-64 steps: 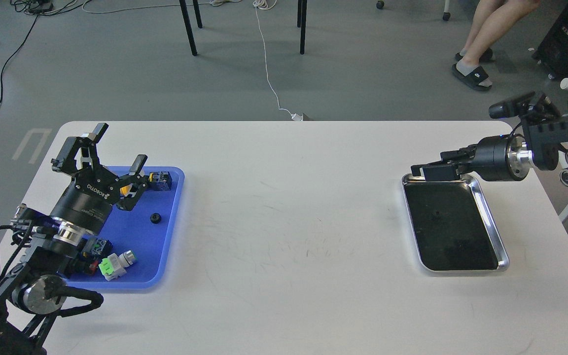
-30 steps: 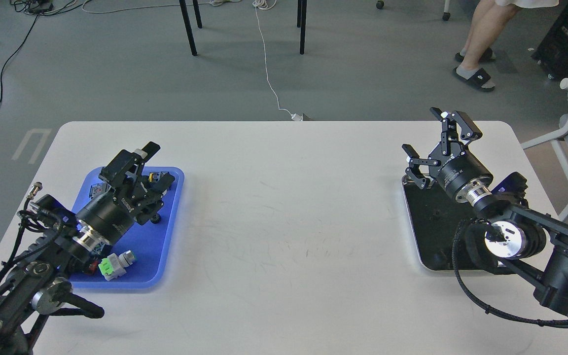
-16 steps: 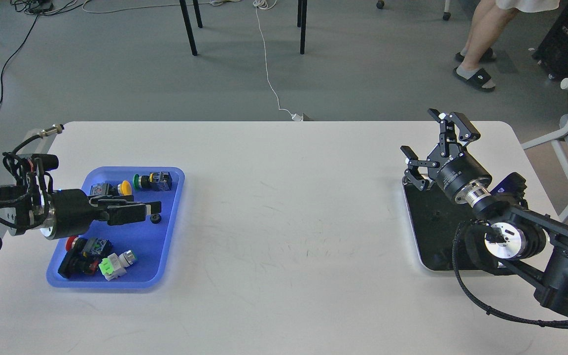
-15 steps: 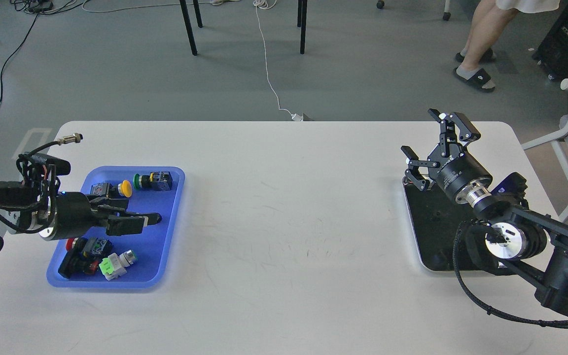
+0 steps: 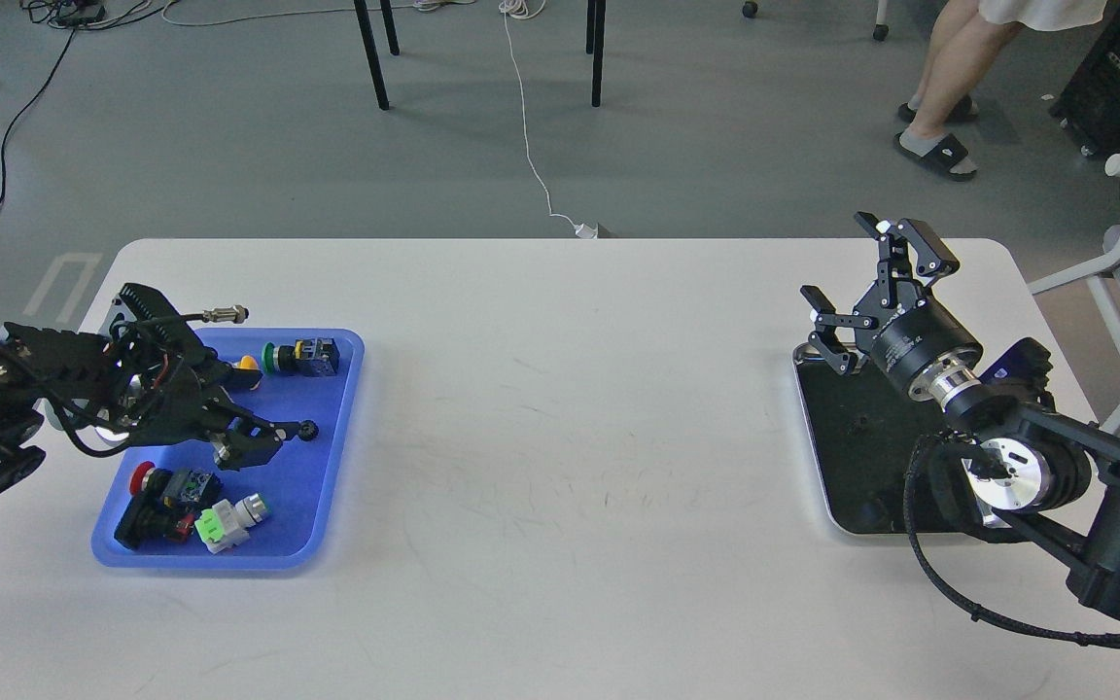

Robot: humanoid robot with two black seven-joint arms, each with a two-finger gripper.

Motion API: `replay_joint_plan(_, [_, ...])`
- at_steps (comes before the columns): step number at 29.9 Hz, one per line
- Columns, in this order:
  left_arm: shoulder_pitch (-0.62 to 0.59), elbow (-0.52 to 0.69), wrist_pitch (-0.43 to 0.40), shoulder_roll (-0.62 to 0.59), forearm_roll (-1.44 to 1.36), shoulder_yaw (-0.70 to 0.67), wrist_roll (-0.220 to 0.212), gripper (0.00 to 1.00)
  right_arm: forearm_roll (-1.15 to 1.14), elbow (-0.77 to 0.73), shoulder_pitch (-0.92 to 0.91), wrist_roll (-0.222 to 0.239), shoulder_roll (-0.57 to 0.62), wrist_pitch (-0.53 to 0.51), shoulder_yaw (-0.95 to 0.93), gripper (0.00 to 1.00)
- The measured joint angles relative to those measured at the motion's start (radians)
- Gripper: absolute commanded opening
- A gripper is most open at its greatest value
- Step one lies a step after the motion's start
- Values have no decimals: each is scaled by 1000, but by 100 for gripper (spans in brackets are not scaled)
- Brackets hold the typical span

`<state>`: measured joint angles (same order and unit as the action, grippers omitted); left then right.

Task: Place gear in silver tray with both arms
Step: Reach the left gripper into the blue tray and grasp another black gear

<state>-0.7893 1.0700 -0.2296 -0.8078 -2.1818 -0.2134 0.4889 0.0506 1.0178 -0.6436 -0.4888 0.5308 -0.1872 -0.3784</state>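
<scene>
The gear is a small black ring lying on the blue tray at the left. My left gripper is low over that tray, with its fingers apart. One fingertip reaches the gear's left side; I cannot tell whether it touches. The silver tray with its dark bottom lies at the right and shows nothing in it. My right gripper is open and empty, raised over the tray's far left corner, and my right arm covers the tray's right side.
The blue tray also holds a green button with a dark block, a red button part and a green-and-white switch. White table lies between the trays. A person's legs and chair legs are beyond the far edge.
My left arm has turned and dropped, bringing the gripper down to the gear's left side. The gear has not moved. My right gripper has shifted slightly to the right.
</scene>
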Motion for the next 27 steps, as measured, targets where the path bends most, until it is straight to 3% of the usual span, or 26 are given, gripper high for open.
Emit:
replay_joint_plan(3, [3,-1,16,12,0,4,0,50,0,-1,0,0,0,0,0,97])
replay_joint_plan(27, [25,-68,33,50,0,8,0,50,-3,1,2,0,0,0,3,97])
